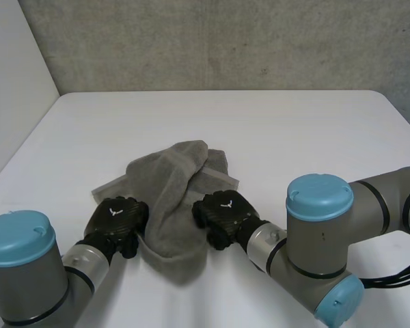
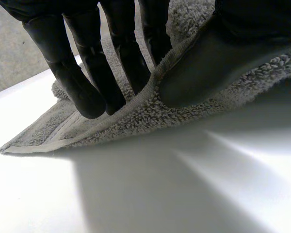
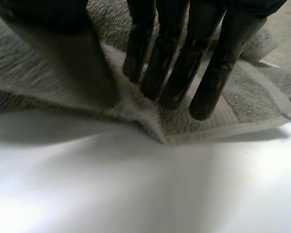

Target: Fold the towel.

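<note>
We see the towel [image 1: 169,183] bunched at the counter's [image 1: 273,130] near middle. The left hand [image 1: 116,217] and right hand [image 1: 223,212] each pinch its near edge, fingers [image 2: 89,92] above, thumb beneath. Grasp step, we'd say; next, lift evenly and carry it over.

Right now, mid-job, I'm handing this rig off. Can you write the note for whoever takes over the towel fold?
Left hand: pinches the towel between fingers and thumb, at its left side.
Right hand: pinches the towel's right side the same way.
Towel: bunched in a rumpled heap near the middle of the table, with the pinched edges raised off the surface.
Done: both grips are taken.
Left: no neat fold yet, so it probably needs spreading, folding over and laying flat.
</note>
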### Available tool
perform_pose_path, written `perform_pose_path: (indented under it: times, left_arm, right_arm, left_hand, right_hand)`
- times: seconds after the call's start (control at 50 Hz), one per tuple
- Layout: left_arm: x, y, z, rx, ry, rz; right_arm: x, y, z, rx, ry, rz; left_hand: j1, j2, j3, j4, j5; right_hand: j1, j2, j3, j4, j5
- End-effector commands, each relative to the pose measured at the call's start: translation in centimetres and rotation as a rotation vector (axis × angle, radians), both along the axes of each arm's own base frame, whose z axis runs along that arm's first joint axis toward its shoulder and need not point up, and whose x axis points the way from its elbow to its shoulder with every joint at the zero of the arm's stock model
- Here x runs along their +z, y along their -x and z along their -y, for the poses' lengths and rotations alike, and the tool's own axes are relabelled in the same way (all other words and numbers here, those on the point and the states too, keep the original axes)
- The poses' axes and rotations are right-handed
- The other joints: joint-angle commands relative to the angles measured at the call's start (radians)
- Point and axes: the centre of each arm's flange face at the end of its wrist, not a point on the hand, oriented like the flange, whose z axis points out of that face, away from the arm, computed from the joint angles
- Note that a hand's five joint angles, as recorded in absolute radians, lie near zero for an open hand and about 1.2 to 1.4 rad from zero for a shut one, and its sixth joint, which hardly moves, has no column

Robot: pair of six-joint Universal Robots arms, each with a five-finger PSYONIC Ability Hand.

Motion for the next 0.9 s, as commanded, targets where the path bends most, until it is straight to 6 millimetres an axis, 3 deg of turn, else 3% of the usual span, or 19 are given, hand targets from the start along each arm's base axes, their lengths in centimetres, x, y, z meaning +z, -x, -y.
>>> perform_pose_path:
  times: [0.02,0.06,0.1,0.12,0.16,0.18,0.22,0.24,0.28,0.3,0.32,0.34,0.38,0.48,0.62,0.76,0.8,0.84,0.9]
  left_arm:
    - [1.1,-0.1,0.3,0.024,0.019,-0.047]
    - [2.9,-0.1,0.4,0.026,0.076,-0.072]
    - [4.0,-0.1,0.6,0.027,0.114,-0.089]
    - [5.3,-0.1,0.7,0.028,0.155,-0.109]
    - [6.8,-0.1,0.9,0.032,0.204,-0.130]
    - [6.8,-0.1,0.9,0.032,0.205,-0.130]
    - [10.0,-0.3,1.3,0.042,0.307,-0.175]
    - [10.0,-0.3,1.3,0.042,0.308,-0.176]
    - [13.5,-0.4,1.6,0.050,0.420,-0.221]
    - [13.6,-0.4,1.6,0.050,0.420,-0.221]
    - [15.5,-0.4,1.7,0.051,0.476,-0.245]
    - [15.5,-0.4,1.7,0.051,0.477,-0.246]
    - [19.2,-0.5,1.4,0.049,0.575,-0.308]
    - [23.4,-0.6,0.4,0.046,0.669,-0.386]
    - [23.4,-0.2,0.4,0.032,0.614,-0.365]
    - [15.6,1.5,4.1,0.040,0.381,-0.246]
    - [15.6,1.5,4.1,0.040,0.380,-0.246]
    - [12.1,2.2,5.8,0.039,0.303,-0.176]
    - [10.1,2.2,7.3,0.046,0.286,-0.098]
  right_arm:
    - [0.7,0.0,1.5,-0.082,0.020,0.068]
    - [1.5,0.0,1.8,-0.099,0.033,0.093]
    - [4.6,0.2,2.4,-0.115,0.085,0.162]
    - [4.6,0.2,2.4,-0.115,0.086,0.162]
    - [8.5,1.0,3.0,-0.139,0.144,0.242]
    - [8.5,1.0,3.0,-0.139,0.145,0.243]
    - [11.8,2.2,3.8,-0.176,0.193,0.308]
    - [11.9,2.3,3.8,-0.176,0.193,0.308]
    - [13.8,3.0,4.3,-0.199,0.231,0.344]
    - [16.3,3.9,4.5,-0.217,0.284,0.387]
    - [18.7,4.9,4.6,-0.229,0.340,0.424]
    - [18.8,5.0,4.6,-0.229,0.340,0.425]
    - [22.5,7.0,4.6,-0.250,0.431,0.455]
    - [25.7,8.5,3.7,-0.218,0.442,0.423]
    - [24.5,8.1,3.8,-0.130,0.386,0.316]
    - [19.6,5.4,5.2,-0.070,0.345,0.139]
    - [17.2,4.6,6.5,-0.078,0.322,0.072]
    - [15.9,4.2,7.2,-0.083,0.306,0.047]
    - [13.6,3.6,8.6,-0.096,0.273,0.013]
  left_hand:
    - [-0.042,-0.094,-0.141,-0.112,-0.257]
    - [-0.042,-0.094,-0.141,-0.112,-0.257]
    - [-0.042,-0.094,-0.141,-0.112,-0.257]
    - [-0.042,-0.094,-0.141,-0.112,-0.257]
    - [-0.042,-0.094,-0.141,-0.112,-0.257]
    - [-0.042,-0.094,-0.141,-0.112,-0.257]
    - [-0.042,-0.094,-0.141,-0.112,-0.257]
    - [-0.042,-0.094,-0.141,-0.112,-0.257]
    - [-0.042,-0.094,-0.141,-0.112,-0.257]
    - [-0.042,-0.094,-0.141,-0.112,-0.257]
    - [-0.042,-0.094,-0.141,-0.112,-0.257]
    - [-0.042,-0.094,-0.141,-0.112,-0.257]
    - [-0.042,-0.094,-0.141,-0.112,-0.257]
    - [-0.042,-0.094,-0.141,-0.112,-0.257]
    - [-0.042,-0.094,-0.141,-0.112,-0.257]
    - [-0.042,-0.094,-0.141,-0.112,-0.257]
    - [-0.042,-0.094,-0.141,-0.112,-0.257]
    - [-0.042,-0.094,-0.141,-0.112,-0.257]
    - [-0.042,-0.094,-0.141,-0.112,-0.257]
  right_hand:
    - [0.186,0.180,0.196,0.191,0.201]
    - [0.186,0.180,0.196,0.191,0.201]
    - [0.186,0.180,0.196,0.191,0.201]
    - [0.186,0.180,0.196,0.191,0.201]
    - [0.186,0.180,0.196,0.191,0.201]
    - [0.186,0.180,0.196,0.191,0.201]
    - [0.186,0.180,0.196,0.191,0.201]
    - [0.186,0.180,0.196,0.191,0.201]
    - [0.186,0.180,0.196,0.191,0.201]
    - [0.186,0.180,0.196,0.191,0.201]
    - [0.186,0.180,0.196,0.191,0.201]
    - [0.186,0.180,0.196,0.191,0.201]
    - [0.186,0.180,0.196,0.191,0.201]
    - [0.186,0.180,0.196,0.191,0.201]
    - [0.186,0.180,0.196,0.191,0.201]
    - [0.186,0.180,0.196,0.191,0.201]
    - [0.186,0.180,0.196,0.191,0.201]
    - [0.186,0.180,0.196,0.191,0.201]
    - [0.186,0.180,0.196,0.191,0.201]
